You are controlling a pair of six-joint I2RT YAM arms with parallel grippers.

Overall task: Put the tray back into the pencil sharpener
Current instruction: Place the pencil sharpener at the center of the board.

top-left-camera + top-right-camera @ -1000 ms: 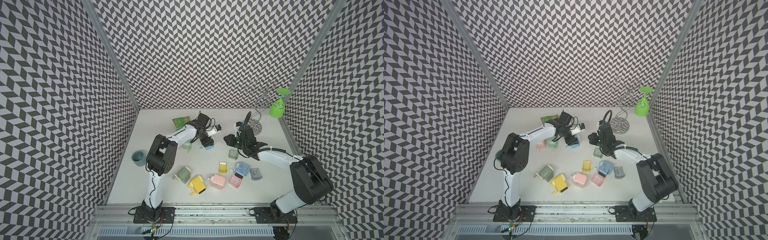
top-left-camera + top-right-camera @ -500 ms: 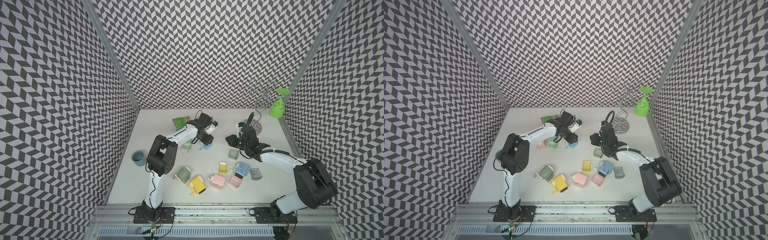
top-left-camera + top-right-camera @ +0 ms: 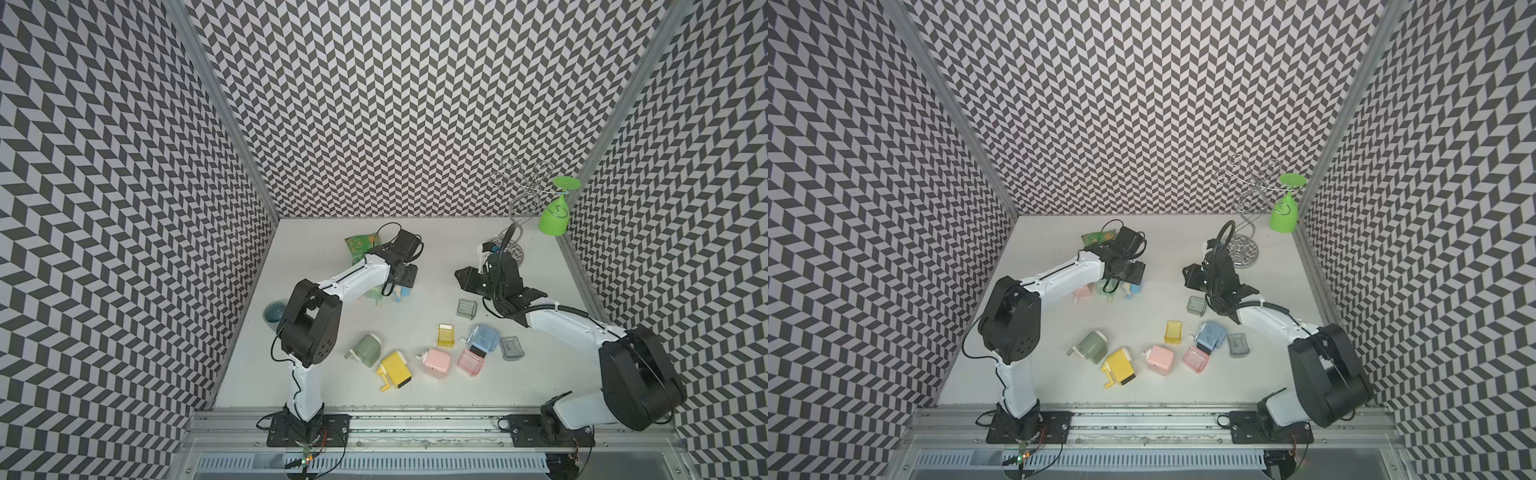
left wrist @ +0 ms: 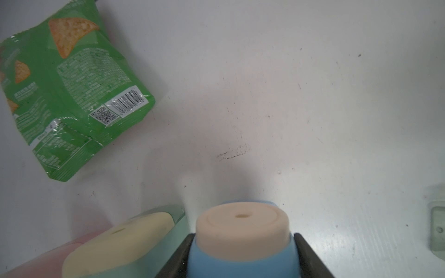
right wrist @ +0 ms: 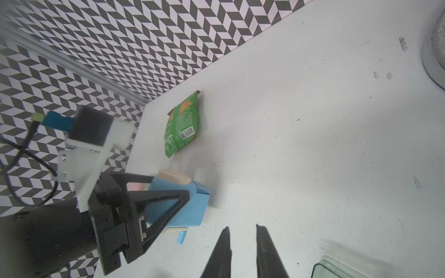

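- Left wrist view: the blue sharpener (image 4: pixel 240 262) is clamped across its body by the left gripper (image 4: pixel 243 240). A green sharpener (image 4: pixel 166 240) stands just beside it and could be knocked over if the held one is swung that way.
- The held body looks smooth and rounded, so it could be twisted in the jaws once a tray is pushed against it.
- The jaws of the right gripper (image 5: pixel 242 228) are parted only narrowly and nothing is held. If they are not widened first, the tray (image 3: pixel 466 308) would likely be shoved across the table (image 5: pixel 313 144) rather than gripped.
- The tray lies on the table near the right gripper, well apart from the blue sharpener. The sharpener's slot cannot be seen, so a skewed insertion could jam.
- The sharpener is seen as a pale blue box with a cream cap pierced by a small hole, and a blue crank (image 5: pixel 181 237) at its far end.
- The tray is seen as a grey-green translucent box, thin-walled, with rounded corners.
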